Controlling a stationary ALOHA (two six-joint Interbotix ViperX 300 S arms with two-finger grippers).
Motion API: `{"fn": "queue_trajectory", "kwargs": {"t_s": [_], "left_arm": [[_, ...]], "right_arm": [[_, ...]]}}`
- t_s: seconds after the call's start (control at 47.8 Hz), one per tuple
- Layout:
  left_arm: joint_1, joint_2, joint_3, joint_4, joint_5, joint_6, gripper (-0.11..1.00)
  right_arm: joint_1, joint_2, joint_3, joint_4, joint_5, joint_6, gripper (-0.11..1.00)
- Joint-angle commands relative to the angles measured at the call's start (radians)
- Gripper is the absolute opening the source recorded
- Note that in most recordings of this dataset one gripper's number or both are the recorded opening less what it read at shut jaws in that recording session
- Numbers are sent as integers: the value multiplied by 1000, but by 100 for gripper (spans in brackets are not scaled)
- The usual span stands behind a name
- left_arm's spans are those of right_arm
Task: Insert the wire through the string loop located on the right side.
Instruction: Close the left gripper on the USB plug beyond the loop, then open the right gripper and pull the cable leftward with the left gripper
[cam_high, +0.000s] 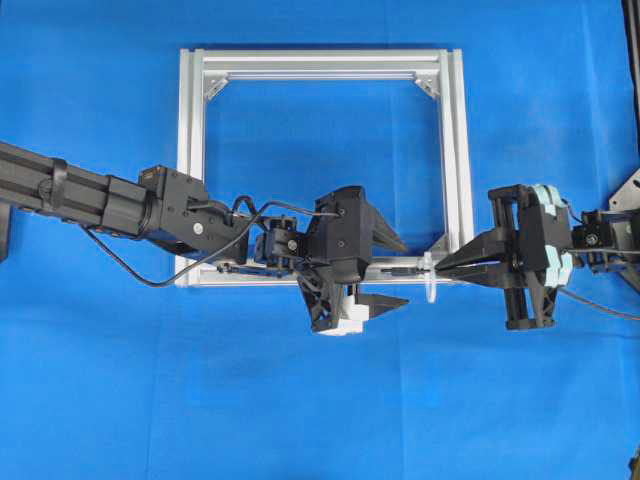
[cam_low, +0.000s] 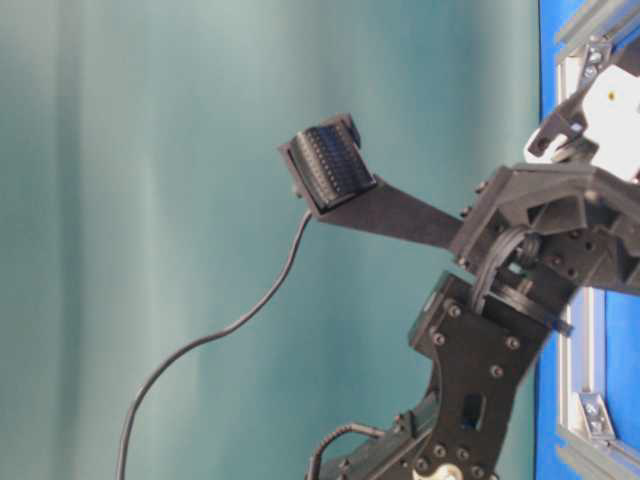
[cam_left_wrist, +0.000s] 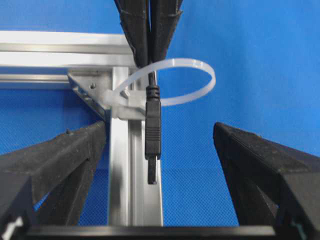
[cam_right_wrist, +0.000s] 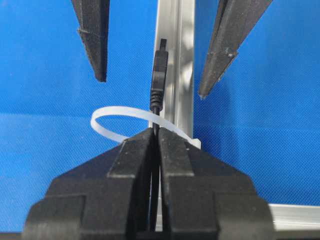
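My right gripper (cam_right_wrist: 155, 137) is clenched on the thin black wire (cam_left_wrist: 153, 130) just behind its small dark plug tip, fingers pressed together with the cable pinched between them. The plug pokes through the whitish translucent string loop (cam_left_wrist: 197, 82), which stands up from the near right corner of the square silver aluminium frame (cam_high: 455, 150) lying on the blue cloth-covered table (cam_high: 320, 400). The loop rings the wire just ahead of my right fingertips. The plug tip points left along the frame's near bar. My left gripper (cam_high: 400, 272) is released, its two black fingers spread wide on either side of the plug, one toward the far side and one toward the near side, touching nothing.
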Motion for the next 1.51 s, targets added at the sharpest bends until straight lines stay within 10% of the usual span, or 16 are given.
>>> {"fn": "queue_trajectory", "kwargs": {"t_s": [0.0, 0.376, 0.648, 0.983, 1.339, 1.485], "left_arm": [[-2, -18, -21, 3, -6, 2, 84], [-3, -18, -23, 3, -2, -3, 77], [-5, -18, -23, 3, 0, 5, 7], [-5, -18, -20, 3, 0, 5, 8], [-9, -20, -18, 3, 8, 5, 8], [-8, -35, 2, 3, 9, 5, 8]], "right_arm": [[0, -6, -18, -2, -3, -2, -4], [0, -6, -18, -2, -2, -2, -4], [9, -6, -20, -5, 25, -3, -4], [9, -6, -18, -5, 34, -2, -1], [9, -6, -18, -2, 43, -3, 90], [9, -6, -18, -2, 51, -3, 93]]}}
